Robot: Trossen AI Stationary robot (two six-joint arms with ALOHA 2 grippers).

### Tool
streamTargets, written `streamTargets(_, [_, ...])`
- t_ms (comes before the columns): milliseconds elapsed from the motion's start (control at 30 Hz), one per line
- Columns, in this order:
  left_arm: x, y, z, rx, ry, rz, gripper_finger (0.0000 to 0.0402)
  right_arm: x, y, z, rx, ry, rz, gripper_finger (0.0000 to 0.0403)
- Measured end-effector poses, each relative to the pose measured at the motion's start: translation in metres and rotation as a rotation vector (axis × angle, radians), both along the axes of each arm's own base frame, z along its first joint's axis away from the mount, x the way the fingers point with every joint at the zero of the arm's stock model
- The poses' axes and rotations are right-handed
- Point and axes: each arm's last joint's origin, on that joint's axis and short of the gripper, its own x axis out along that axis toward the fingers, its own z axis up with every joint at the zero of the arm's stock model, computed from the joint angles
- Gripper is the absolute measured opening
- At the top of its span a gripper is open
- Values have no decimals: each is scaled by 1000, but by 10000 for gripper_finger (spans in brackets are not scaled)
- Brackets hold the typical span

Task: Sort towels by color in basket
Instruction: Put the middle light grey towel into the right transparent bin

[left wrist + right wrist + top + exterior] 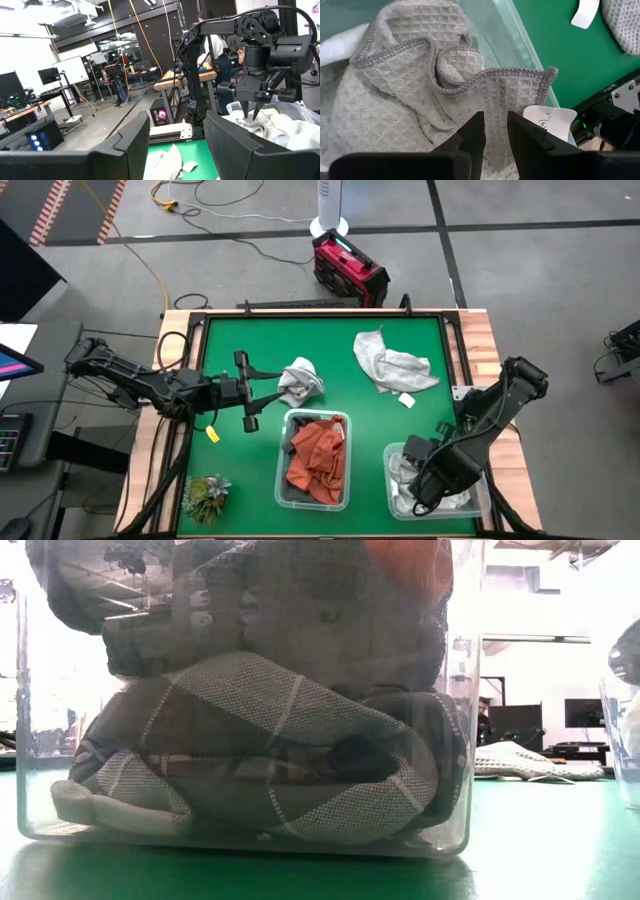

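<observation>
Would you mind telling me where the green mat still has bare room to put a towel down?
The widest bare patch is the mat's far left corner, beyond the left gripper and left of the loose grey towel. A smaller one lies between the two bins, below the light grey towel. The near edge is crowded: plant tuft, orange-towel bin, and the right gripper over the grey-towel bin.

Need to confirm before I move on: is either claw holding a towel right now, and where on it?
Yes, the right one. The left claw stands open beside the grey towel; the right claw holds a light grey towel near its hem, over the right bin.
</observation>
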Motion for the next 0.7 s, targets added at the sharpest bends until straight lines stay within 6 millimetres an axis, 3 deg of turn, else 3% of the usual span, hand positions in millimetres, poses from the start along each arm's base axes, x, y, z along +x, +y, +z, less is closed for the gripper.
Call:
streamTargets(200, [0,0,0,0,0,0,178,7,-1,-7,-55,-51,36,122])
streamTargets(500, [0,0,0,2,5,0,178,25,18,-82,-4,-6,140,122])
streamTargets(700, [0,0,0,-3,3,-1,178,29,14,-66,17,69,114,122])
